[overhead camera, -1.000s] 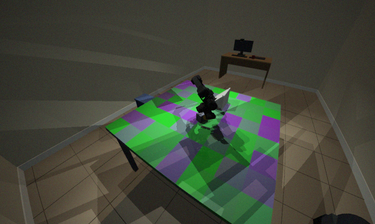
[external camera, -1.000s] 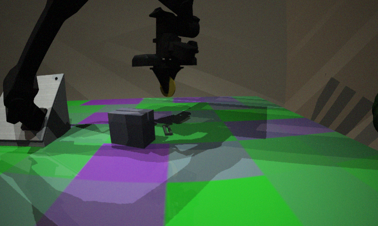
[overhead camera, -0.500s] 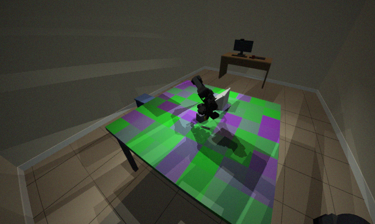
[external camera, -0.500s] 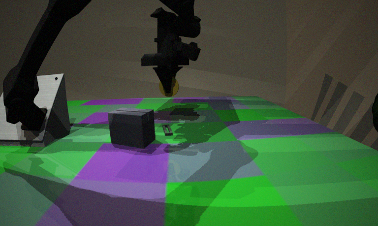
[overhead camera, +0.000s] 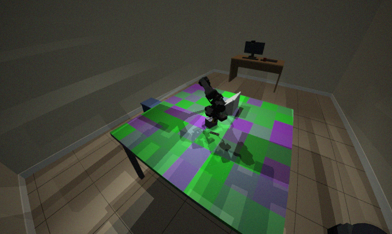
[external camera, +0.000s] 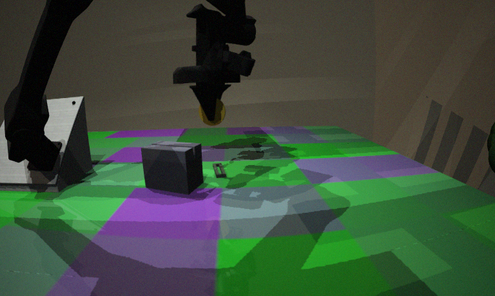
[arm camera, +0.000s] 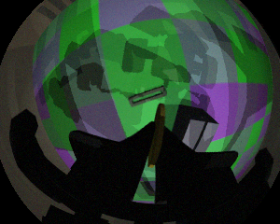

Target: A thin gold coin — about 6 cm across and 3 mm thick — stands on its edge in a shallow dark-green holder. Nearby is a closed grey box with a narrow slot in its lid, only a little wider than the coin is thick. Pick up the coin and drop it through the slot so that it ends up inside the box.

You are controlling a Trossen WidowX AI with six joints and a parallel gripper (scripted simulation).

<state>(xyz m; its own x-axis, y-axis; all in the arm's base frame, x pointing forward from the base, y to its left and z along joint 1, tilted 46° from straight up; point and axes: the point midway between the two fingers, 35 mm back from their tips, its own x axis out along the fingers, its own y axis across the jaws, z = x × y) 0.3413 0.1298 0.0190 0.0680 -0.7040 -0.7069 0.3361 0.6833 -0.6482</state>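
Coin [external camera: 212, 112] clamped between the closed jaws of the gripper [external camera: 211, 115], held well above the tabletop's middle. Grey box [external camera: 172, 166] and vacant holder [external camera: 218, 169] sit just beside each other below.

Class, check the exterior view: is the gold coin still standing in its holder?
No, the coin hangs clamped in the pincer, high above the holder.
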